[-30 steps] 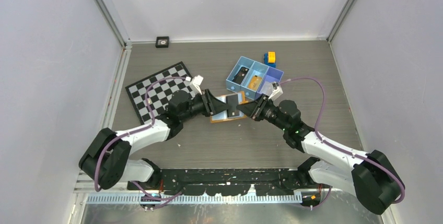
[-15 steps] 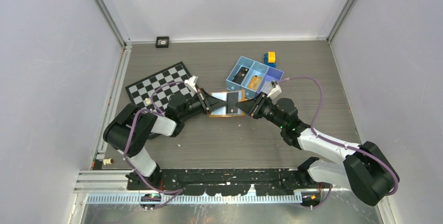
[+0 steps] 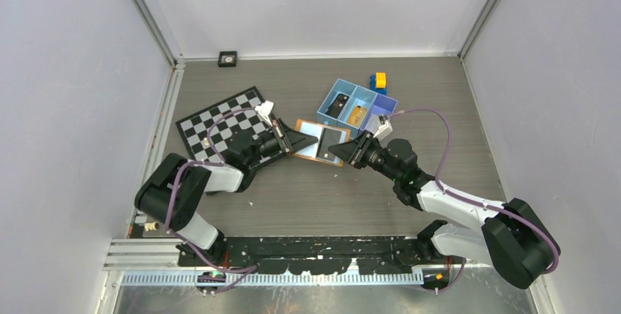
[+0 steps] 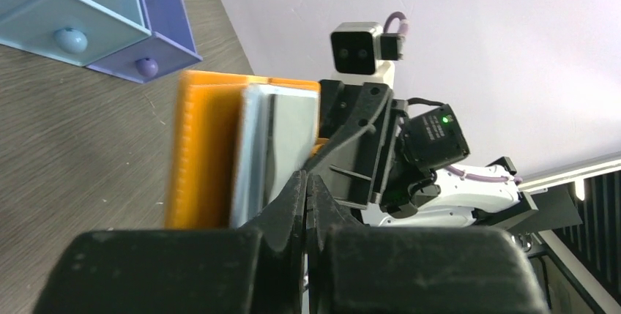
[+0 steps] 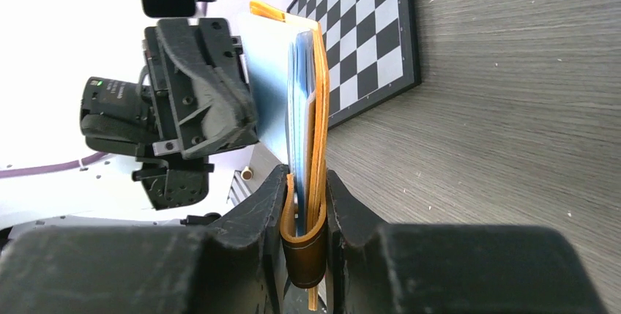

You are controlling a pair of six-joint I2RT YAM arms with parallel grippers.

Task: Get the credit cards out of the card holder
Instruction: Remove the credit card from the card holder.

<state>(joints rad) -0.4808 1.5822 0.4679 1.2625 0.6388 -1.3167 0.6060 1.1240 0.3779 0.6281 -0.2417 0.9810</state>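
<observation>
Desk (image 3: 322,204) centre: right gripper (image 5: 304,208) clamps orange card holder (image 3: 321,140) by its near edge. Left gripper (image 4: 306,182), part-open 1 s ago, now pinched shut at sleeve edge; holder shifted back. Beyond, blue tray (image 3: 326,121): dark flat item (image 3: 337,104), orange item (image 3: 357,114).

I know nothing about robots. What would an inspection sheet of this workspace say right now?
Surface: grey wood-grain table, flat.
Job's things: flat orange folding card holder, open, between the two grippers.
Clutter: blue three-compartment tray, yellow-and-blue block, black-and-white chequered board, small black square object at the back.
Grippers: left gripper shut at the holder's inner sleeves; right gripper shut on its edge.
Cables: purple cables along both arms, clear of the holder.
Surroundings: pale walls, metal frame posts; black base and pale toothed rail along the front.
</observation>
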